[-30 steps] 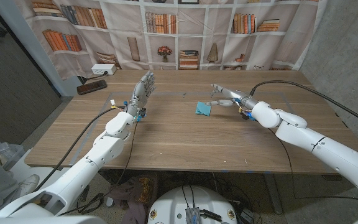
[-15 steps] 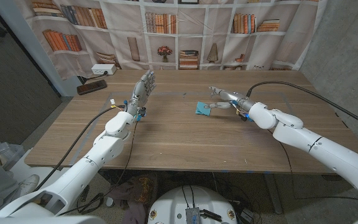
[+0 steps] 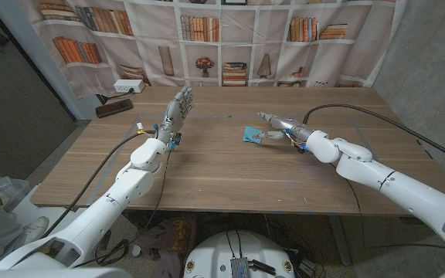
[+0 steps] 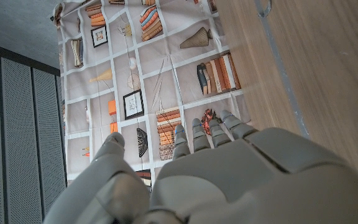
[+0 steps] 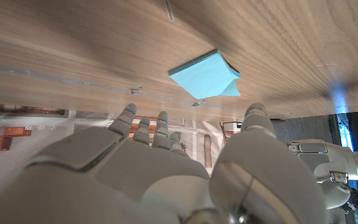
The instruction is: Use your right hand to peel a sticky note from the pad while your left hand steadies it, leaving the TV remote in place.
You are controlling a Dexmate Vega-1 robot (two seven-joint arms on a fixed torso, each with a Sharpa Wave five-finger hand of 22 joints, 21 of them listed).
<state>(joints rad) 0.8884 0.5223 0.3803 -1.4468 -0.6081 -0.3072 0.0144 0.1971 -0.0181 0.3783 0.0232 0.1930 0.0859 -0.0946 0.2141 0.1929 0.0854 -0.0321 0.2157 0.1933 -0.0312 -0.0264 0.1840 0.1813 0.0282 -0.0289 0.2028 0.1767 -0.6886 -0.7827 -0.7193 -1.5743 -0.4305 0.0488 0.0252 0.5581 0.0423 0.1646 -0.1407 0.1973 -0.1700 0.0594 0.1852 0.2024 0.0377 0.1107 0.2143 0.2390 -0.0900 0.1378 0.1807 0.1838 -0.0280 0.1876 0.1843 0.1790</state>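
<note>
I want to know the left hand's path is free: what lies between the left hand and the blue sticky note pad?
Bare wood, in the head view: nothing lies between the left hand and the pad.

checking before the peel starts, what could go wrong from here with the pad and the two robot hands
1. The left robot hand stands far from the blue pad, so nothing steadies it; the whole pad may lift or slide when the right robot hand pulls.
2. One corner of the pad looks curled up in the right wrist view; the fingers could catch several sheets, or crumple them.
3. The pad lies loose on smooth table, so a nudge may push it away.
</note>
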